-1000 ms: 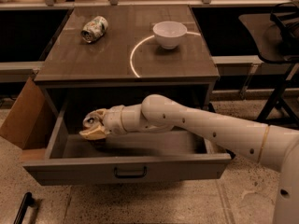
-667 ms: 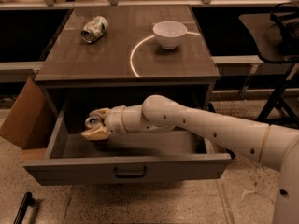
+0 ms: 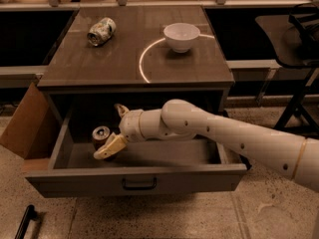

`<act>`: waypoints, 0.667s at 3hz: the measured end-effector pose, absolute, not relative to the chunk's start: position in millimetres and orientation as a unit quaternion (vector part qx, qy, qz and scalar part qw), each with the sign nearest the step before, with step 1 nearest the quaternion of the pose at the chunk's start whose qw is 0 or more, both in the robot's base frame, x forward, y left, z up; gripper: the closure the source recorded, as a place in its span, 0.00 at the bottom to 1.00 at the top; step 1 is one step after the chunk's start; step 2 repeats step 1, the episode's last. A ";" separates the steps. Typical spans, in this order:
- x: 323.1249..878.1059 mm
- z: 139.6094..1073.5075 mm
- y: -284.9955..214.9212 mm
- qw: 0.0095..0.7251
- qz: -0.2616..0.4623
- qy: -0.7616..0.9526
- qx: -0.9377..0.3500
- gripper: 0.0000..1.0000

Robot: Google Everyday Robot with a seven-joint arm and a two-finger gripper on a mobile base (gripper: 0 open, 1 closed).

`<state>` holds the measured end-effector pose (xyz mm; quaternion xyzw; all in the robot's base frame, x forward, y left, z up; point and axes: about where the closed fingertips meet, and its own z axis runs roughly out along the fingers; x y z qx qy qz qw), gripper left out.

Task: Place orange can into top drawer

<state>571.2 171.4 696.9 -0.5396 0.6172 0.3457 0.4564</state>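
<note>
end effector (image 3: 110,131) spread inside top drawer (image 3: 75,181) beside upright orange can (image 3: 100,135); tabletop (image 3: 99,66) above holds white bowl (image 3: 182,36).

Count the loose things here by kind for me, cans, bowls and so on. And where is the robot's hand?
Cans: 2, the orange can standing in the open top drawer and a pale can lying on the cabinet top.
Bowls: 1, a white bowl on the cabinet top.
Total: 3.
The gripper is inside the drawer at the orange can, fingers open.
</note>
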 end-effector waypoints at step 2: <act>568.7 726.0 140.8 0.477 0.343 0.617 -0.523 0.00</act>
